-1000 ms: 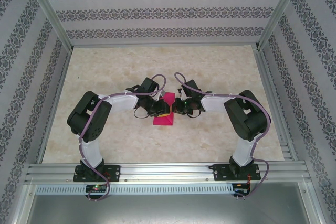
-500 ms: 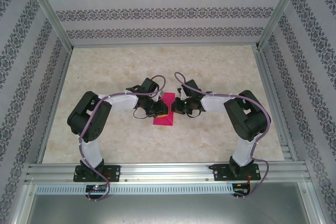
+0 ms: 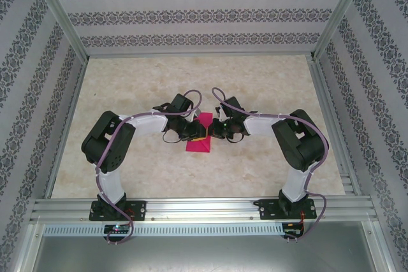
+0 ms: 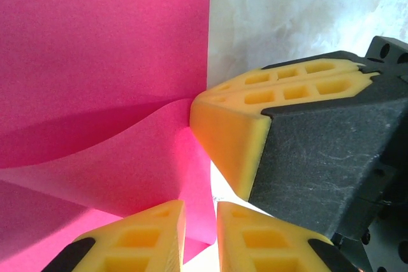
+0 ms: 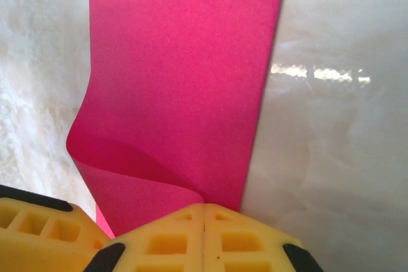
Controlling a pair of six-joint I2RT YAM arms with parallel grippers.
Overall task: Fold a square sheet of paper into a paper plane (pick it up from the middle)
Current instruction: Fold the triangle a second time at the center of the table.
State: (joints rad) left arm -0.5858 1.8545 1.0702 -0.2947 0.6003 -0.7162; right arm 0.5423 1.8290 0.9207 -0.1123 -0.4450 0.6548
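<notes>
Two grippers on the square sheet of paper (image 3: 199, 144), centre of the table (image 3: 255, 87): a later fold, we reckon; right gripper (image 5: 204, 211) pinches its lifted edge; left gripper (image 4: 201, 221) sits barely ajar around it. Next: align, crease.

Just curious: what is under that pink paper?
The pale marbled table runs under the pink paper. One edge curls up; whatever lies beneath the flat part is covered.
</notes>
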